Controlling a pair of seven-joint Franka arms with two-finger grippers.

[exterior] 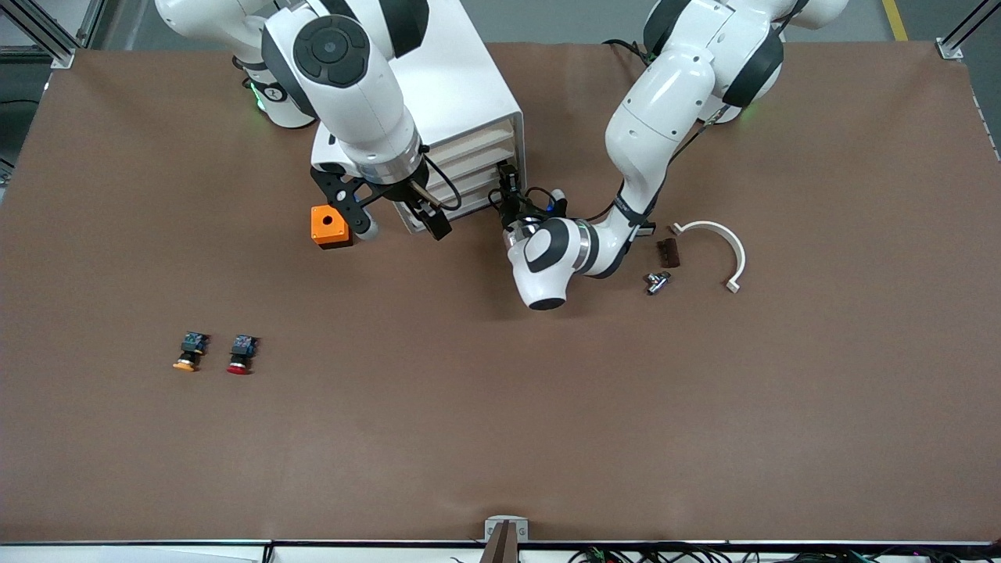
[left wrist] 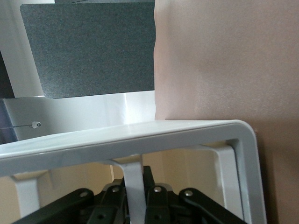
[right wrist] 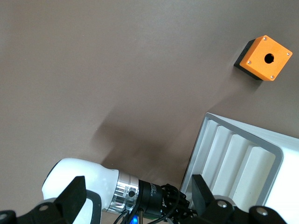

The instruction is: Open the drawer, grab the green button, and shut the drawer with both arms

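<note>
The white cabinet point(exterior: 461, 86) stands between the arms' bases, and all its cream drawer fronts look flush. The lowest drawer point(exterior: 468, 195) is partly hidden by my right gripper. My left gripper point(exterior: 507, 186) is at the cabinet's front, low down. In the left wrist view it point(left wrist: 135, 198) is shut on a white upright handle bar point(left wrist: 133, 179) of a drawer front. My right gripper point(exterior: 400, 225) hangs open and empty over the cabinet's lower corner, and its fingers point(right wrist: 201, 191) show in the right wrist view. The green-capped button is out of view.
An orange box point(exterior: 330, 227) with a hole sits beside the cabinet, toward the right arm's end. An orange-capped button point(exterior: 190, 352) and a red-capped button point(exterior: 242, 354) lie nearer the front camera. A white curved piece point(exterior: 715, 242), a brown block point(exterior: 669, 252) and a metal part point(exterior: 657, 281) lie toward the left arm's end.
</note>
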